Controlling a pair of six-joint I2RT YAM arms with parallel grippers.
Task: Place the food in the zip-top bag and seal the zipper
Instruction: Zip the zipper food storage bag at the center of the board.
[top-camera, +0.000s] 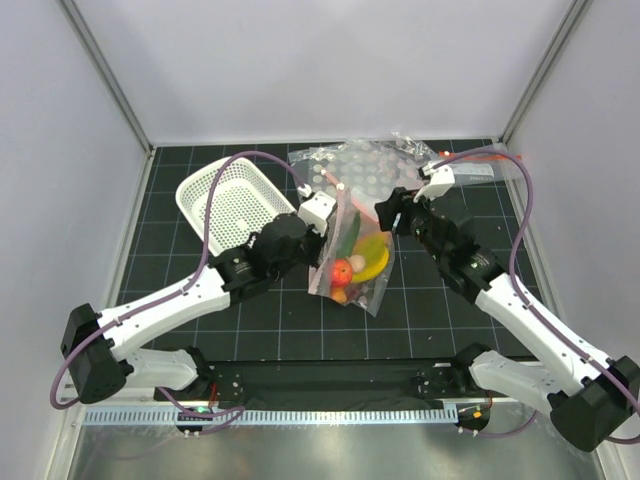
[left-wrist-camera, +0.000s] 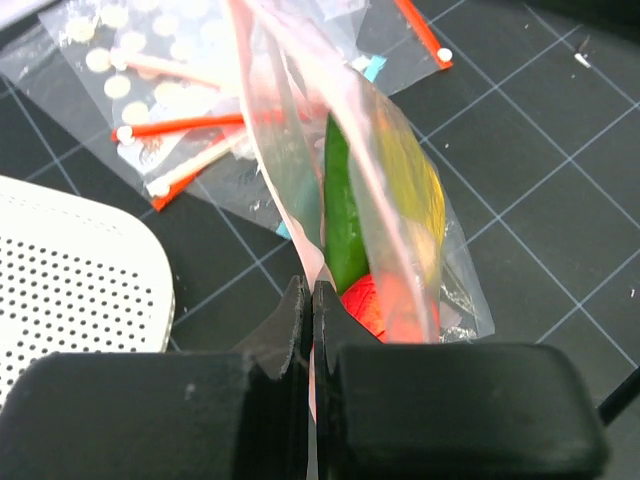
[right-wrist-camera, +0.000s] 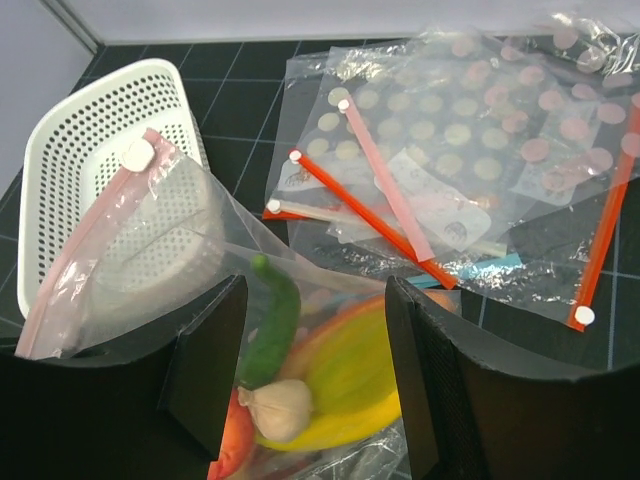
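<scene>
The left fingers (left-wrist-camera: 290, 335) are pinched shut on the thin film of the clear zip-top bag (left-wrist-camera: 400, 190), which stretches away beyond their tips. The right fingers (right-wrist-camera: 210, 360) stand apart, with the bag's bulging body between and below them. It holds a green piece (right-wrist-camera: 272, 320), a yellow banana (right-wrist-camera: 350, 390) and a beige piece (right-wrist-camera: 275, 410). Its pink zipper (right-wrist-camera: 80, 250) runs past the finger nearer the white basket (right-wrist-camera: 90, 140). Spare bags (right-wrist-camera: 450, 170) lie on the table (right-wrist-camera: 250, 60) beyond the fingertips.
</scene>
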